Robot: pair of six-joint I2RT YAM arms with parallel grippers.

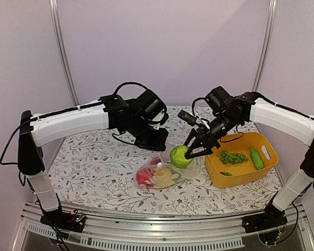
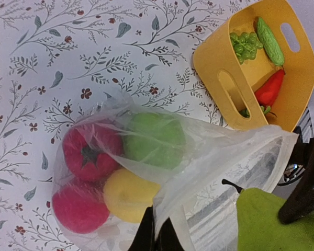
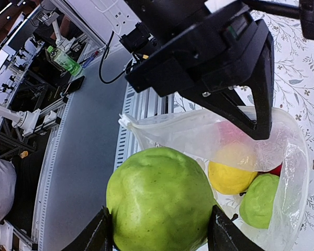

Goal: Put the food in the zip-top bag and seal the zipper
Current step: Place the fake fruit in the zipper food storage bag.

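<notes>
The clear zip-top bag [image 1: 165,172] lies at the table's middle, holding red, yellow and green toy fruits [image 2: 94,151]. My left gripper [image 2: 156,235] is shut on the bag's upper rim [image 3: 199,133] and lifts the mouth open. My right gripper [image 3: 159,230] is shut on a large green pear-like fruit [image 3: 159,201] and holds it right at the bag's mouth [image 1: 180,156]. In the right wrist view a yellow ball [image 3: 230,175] and a green ball [image 3: 259,201] show inside the bag. The pear also shows in the left wrist view [image 2: 275,222].
A rigid yellow tub [image 1: 251,178] stands right of the bag, holding a green cucumber [image 1: 256,157], green grapes [image 1: 233,157] and a red pepper [image 2: 269,89]. The table's near metal rail [image 1: 157,230] runs along the front.
</notes>
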